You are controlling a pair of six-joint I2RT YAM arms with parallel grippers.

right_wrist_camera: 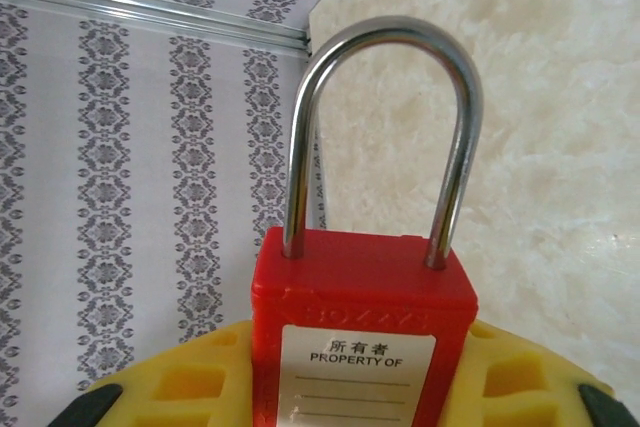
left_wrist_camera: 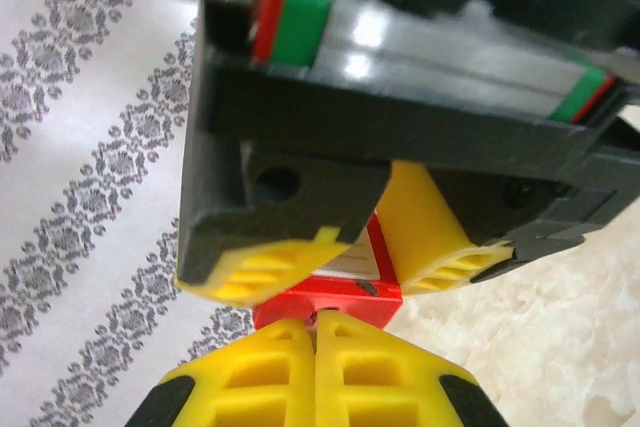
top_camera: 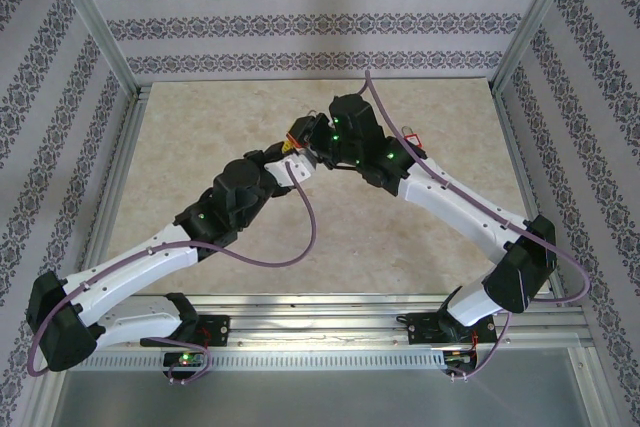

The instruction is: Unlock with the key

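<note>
So, both arms reached to the middle of the table and met there, above its pale stone-look top.

The right pincer held the red padlock. Its two yellow fingers squeezed the sides of the lock's body, one on each side, so the pincer was only partly open and the lock filled the gap. The lock stood upright in that grip. Its shiny metal loop stuck up out of the top, and both ends of the loop went down into the red body. A white label on the front had the words "PROPERTY OF" on it.

The left pincer was closed all the way. Its two yellow fingers were pressed flat together. Their tips sat right at the bottom end of the red padlock, touching it or very nearly so. I could not tell if a key was pinched between them. From that wrist camera, the right pincer showed above, with its yellow fingers on both sides of the lock.

From the top camera, the left pincer and the right pincer were nose to nose, with the red padlock between them. A small red and grey thing lay on the table just beside the right arm; it was too small to tell what it was.
</note>
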